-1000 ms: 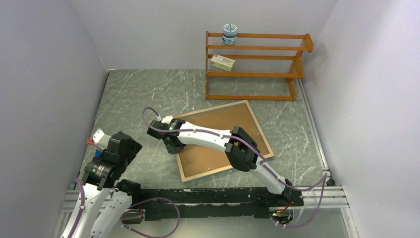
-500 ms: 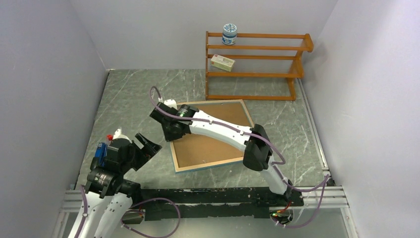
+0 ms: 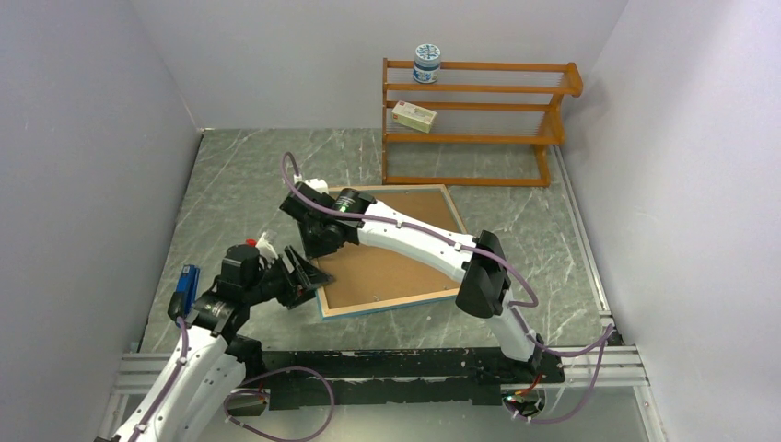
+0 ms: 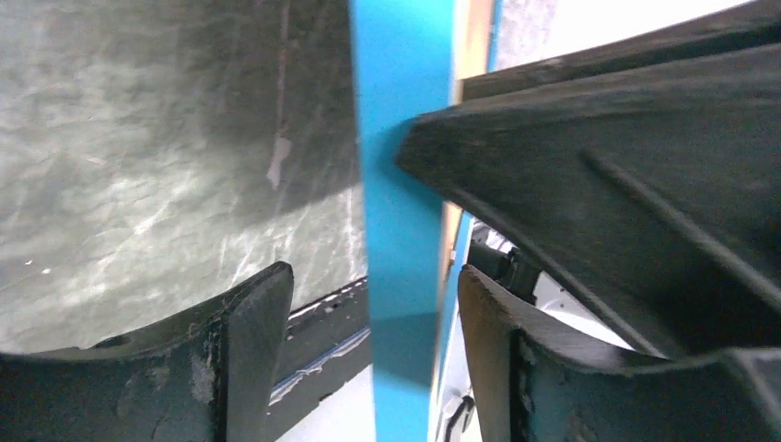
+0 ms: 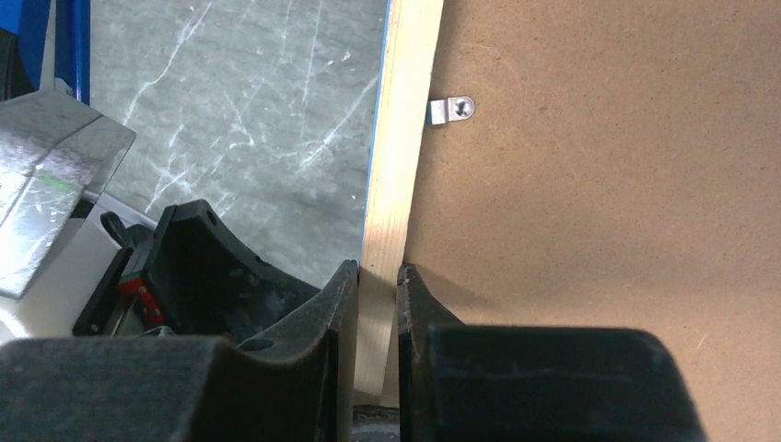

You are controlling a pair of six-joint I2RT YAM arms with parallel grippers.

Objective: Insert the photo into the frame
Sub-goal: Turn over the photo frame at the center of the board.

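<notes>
Jaws of the right gripper [image 5: 376, 276] pinching the frame [image 3: 391, 303] by its pale wood rim at nine o'clock, left gripper [image 4: 373, 276] spread astride the blue edge near seven o'clock, frame back-up mid-table with its left side lifted, brown backing board [image 3: 387, 262] showing, shelf rack [image 3: 474, 120] at twelve o'clock.

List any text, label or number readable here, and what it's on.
No text is legible.
Label on the jar, top shelf of the rack: too small to read.
Print on the box, shelf below: too small to read.
On the backing board of the frame: none.
</notes>
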